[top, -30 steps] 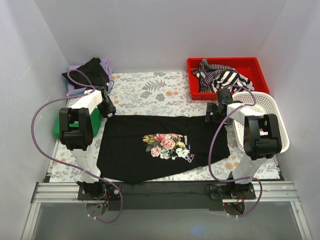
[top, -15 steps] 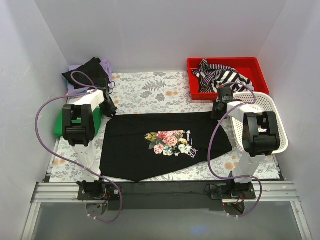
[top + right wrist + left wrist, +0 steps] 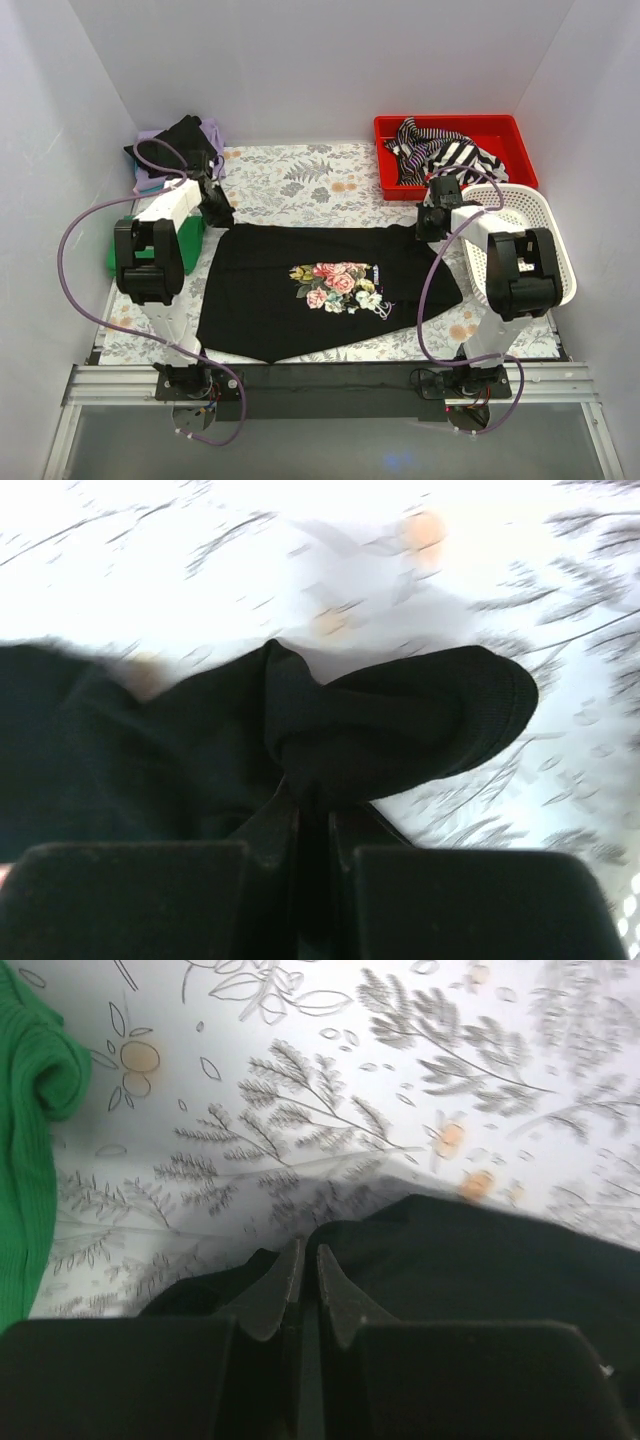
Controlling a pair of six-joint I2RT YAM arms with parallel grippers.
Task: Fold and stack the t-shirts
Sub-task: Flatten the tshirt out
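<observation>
left gripper [image 3: 303, 1265] and right gripper [image 3: 315, 815] are pinching black floral-print t-shirt [image 3: 330, 290]
jaws clamping shut on soft bunched corners; ribbed green shirt [image 3: 28, 1160] lying left, mesh basket [image 3: 530, 210] right

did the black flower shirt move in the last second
Yes, slightly: the black t-shirt has slid upward in the top view, its far edge now nearer the red tray.

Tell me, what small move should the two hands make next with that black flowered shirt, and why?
Probably lift the black shirt up off the table, then let go. The left hand and right hand each pinch a far corner. The near hem looks uneven and reaches the near edge of the table, so the shirt does not seem flat enough to fold.
</observation>
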